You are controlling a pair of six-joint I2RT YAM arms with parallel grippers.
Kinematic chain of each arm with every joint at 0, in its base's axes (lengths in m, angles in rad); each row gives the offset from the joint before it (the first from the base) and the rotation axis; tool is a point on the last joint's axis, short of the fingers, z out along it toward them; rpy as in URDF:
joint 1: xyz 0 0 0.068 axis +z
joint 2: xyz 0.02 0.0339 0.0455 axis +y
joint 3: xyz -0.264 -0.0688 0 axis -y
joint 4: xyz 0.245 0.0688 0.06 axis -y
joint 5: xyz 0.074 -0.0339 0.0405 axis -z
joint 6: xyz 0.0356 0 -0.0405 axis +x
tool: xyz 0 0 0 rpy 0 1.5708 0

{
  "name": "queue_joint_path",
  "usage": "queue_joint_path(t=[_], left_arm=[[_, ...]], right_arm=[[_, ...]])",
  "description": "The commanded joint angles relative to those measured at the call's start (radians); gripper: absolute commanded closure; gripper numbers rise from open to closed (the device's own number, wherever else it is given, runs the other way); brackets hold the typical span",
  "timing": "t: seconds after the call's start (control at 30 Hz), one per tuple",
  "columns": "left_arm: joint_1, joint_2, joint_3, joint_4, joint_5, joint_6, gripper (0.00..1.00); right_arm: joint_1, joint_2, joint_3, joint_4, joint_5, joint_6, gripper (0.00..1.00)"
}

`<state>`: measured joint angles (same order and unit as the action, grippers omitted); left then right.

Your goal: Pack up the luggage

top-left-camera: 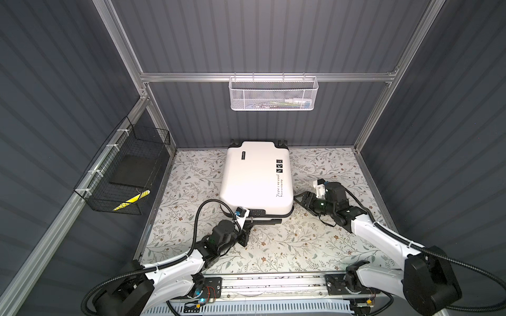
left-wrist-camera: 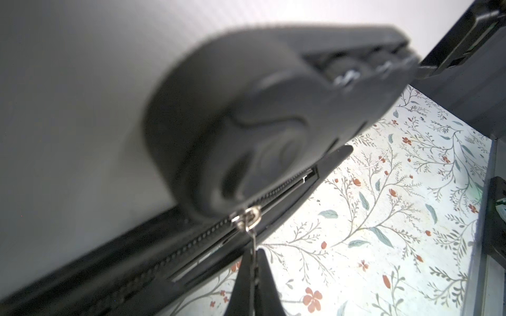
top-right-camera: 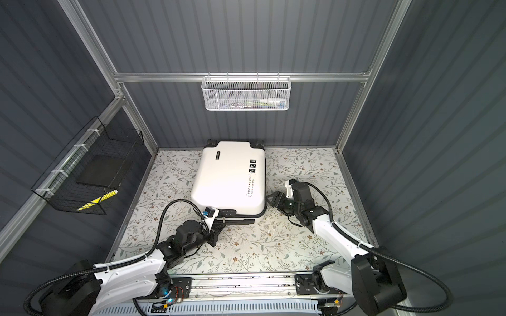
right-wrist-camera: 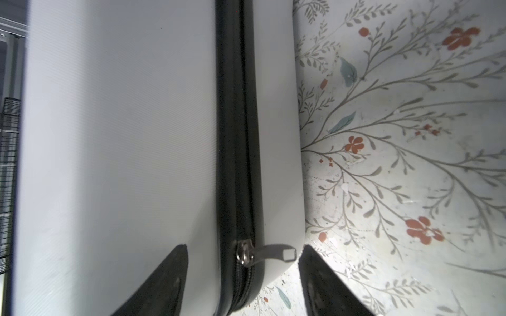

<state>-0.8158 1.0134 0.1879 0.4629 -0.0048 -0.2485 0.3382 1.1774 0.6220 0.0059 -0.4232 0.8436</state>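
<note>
Lying flat, white luggage w/ black zipper — left gripper pinching zip pull, right gripper open.

From here I count one suitcase on one surface, with three logos. Two zipper pulls: near zipper pull, right zipper pull. Two baskets: white basket far, black basket left. Two end effectors: left end effector, right end effector.
</note>
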Motion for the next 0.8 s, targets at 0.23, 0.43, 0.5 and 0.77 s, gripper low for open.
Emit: queue_joint_path(t=[0.23, 0.43, 0.5, 0.77], left_arm=[[-0.016, -0.035, 0.04, 0.037, 0.023, 0.012, 1.0], [-0.015, -0.033, 0.048, 0.03, 0.024, 0.014, 1.0], [-0.015, -0.029, 0.051, 0.03, 0.023, 0.014, 1.0], [-0.016, -0.009, 0.059, 0.039, 0.029, 0.011, 1.0]], right_arm=[[-0.11, -0.152, -0.051, -0.082, -0.007, -0.239, 0.33], [-0.104, -0.156, -0.128, -0.014, -0.013, -0.333, 0.34], [-0.091, -0.15, -0.154, 0.015, -0.005, -0.343, 0.35], [0.02, -0.108, -0.238, 0.116, 0.144, -0.368, 0.42]])
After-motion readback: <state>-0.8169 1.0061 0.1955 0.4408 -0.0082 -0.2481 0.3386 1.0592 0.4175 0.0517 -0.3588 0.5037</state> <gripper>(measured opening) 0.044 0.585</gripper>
